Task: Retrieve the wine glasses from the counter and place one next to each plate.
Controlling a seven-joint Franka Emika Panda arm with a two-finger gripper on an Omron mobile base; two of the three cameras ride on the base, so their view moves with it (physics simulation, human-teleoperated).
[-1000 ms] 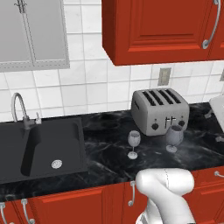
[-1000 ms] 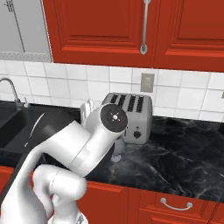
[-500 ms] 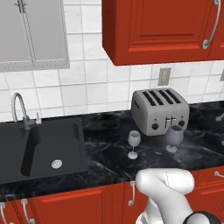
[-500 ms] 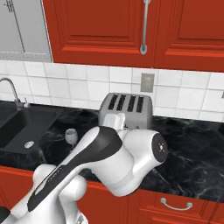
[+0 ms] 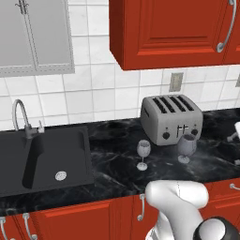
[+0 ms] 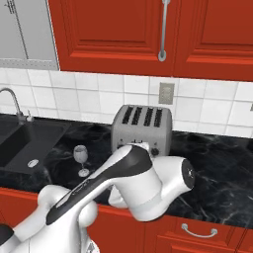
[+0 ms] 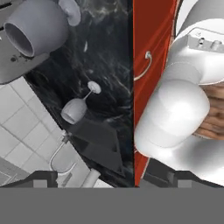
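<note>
Two clear wine glasses stand upright on the black marbled counter [image 5: 112, 165] in front of the silver toaster [image 5: 171, 119]. One wine glass [image 5: 143, 153] is to the left and the other wine glass [image 5: 186, 147] to the right. From the right base view the left glass [image 6: 81, 158] shows, and my arm hides the other. In the rolled hand view, one glass [image 7: 36, 27] is close at the top left and the farther glass [image 7: 77, 107] sits mid-frame. My gripper [image 7: 106, 178] is open and holds nothing. The plates are out of view.
An inset black sink [image 5: 45, 157] with a curved faucet [image 5: 21, 118] lies left of the glasses. Red wall cabinets [image 5: 173, 33] hang above the toaster. My white arm [image 6: 133, 188] crosses in front of the counter edge, over the red base cabinet doors [image 7: 151, 57].
My arm has swung across the right base view, its elbow passing to the right and lower in front of the toaster. Both glasses stand where they were. The jaws have stayed wide.
</note>
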